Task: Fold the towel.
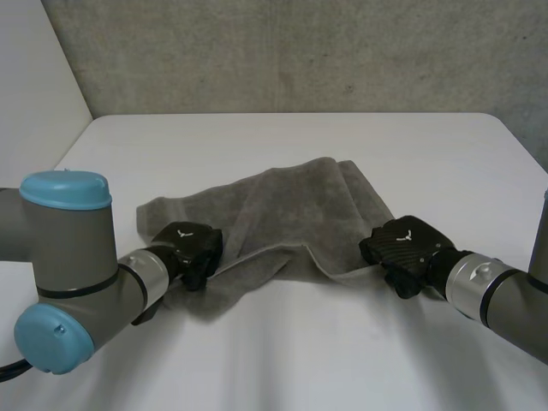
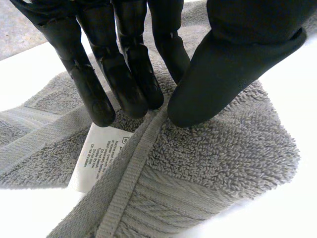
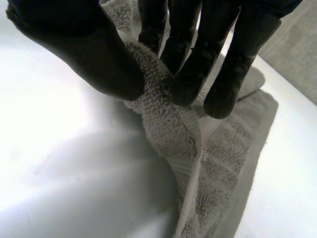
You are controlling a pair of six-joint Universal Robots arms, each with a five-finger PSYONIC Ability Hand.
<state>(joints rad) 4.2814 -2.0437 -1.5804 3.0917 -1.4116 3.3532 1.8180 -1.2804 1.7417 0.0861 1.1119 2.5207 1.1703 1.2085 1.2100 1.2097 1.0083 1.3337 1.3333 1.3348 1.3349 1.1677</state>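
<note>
A grey towel (image 1: 291,214) lies rumpled in the middle of the white table (image 1: 282,360), partly doubled over. My left hand (image 1: 190,244) sits on its near left corner. In the left wrist view the fingers (image 2: 119,74) and thumb close together on the raised hem of the towel (image 2: 223,148), next to a white care label (image 2: 99,158). My right hand (image 1: 404,247) is at the towel's near right edge. There its thumb (image 3: 84,54) and fingers pinch a lifted fold of the towel (image 3: 218,163), slightly above the table.
A grey wall (image 1: 300,51) runs behind the table's far edge. Bare white tabletop lies in front of the towel, between the two arms, and beyond it.
</note>
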